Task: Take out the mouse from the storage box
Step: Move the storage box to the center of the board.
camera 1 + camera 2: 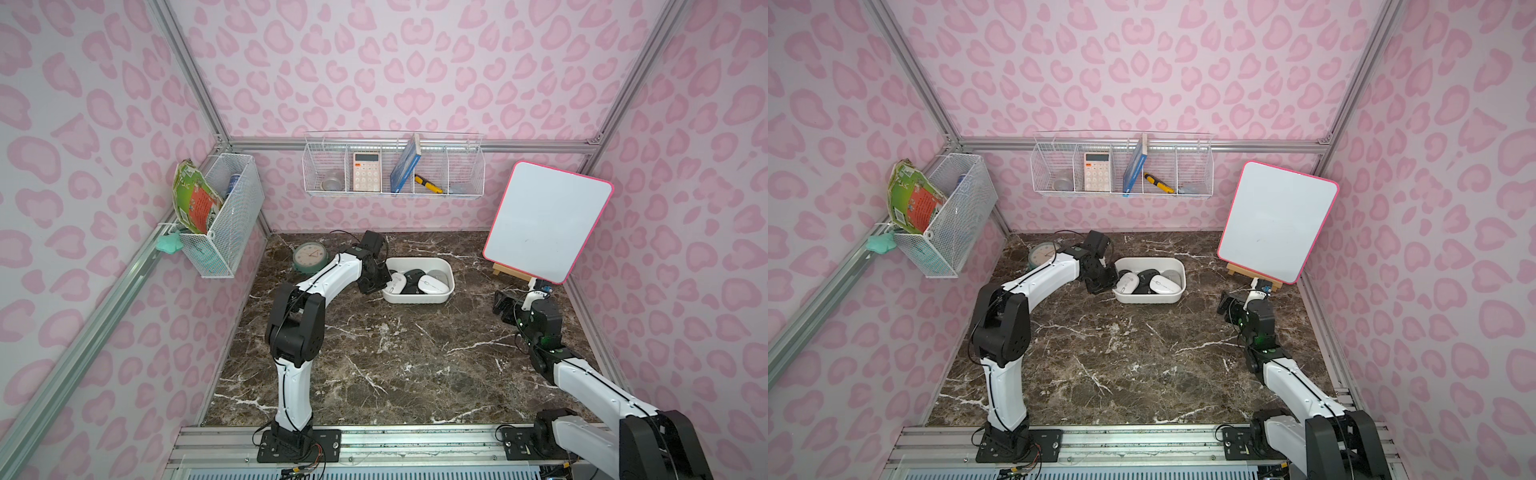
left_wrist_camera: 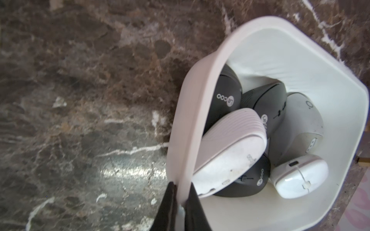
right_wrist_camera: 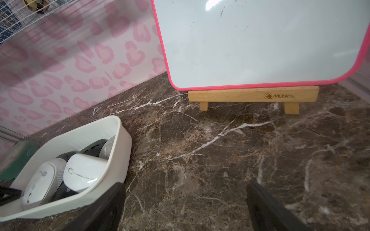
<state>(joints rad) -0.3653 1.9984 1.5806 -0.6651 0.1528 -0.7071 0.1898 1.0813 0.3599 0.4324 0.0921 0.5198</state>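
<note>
The storage box (image 2: 300,60) is pinched at its rim by the left hand (image 2: 182,189), just beside the white mouse (image 2: 230,148) inside; the spread right hand (image 3: 185,185) is stationed well apart.

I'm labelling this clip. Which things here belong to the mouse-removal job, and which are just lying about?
Job: storage box, mice inside it, left gripper pinching its rim, open right gripper.
Lying about: clock, whiteboard, calculator, book, utility knife, wire baskets.
</note>
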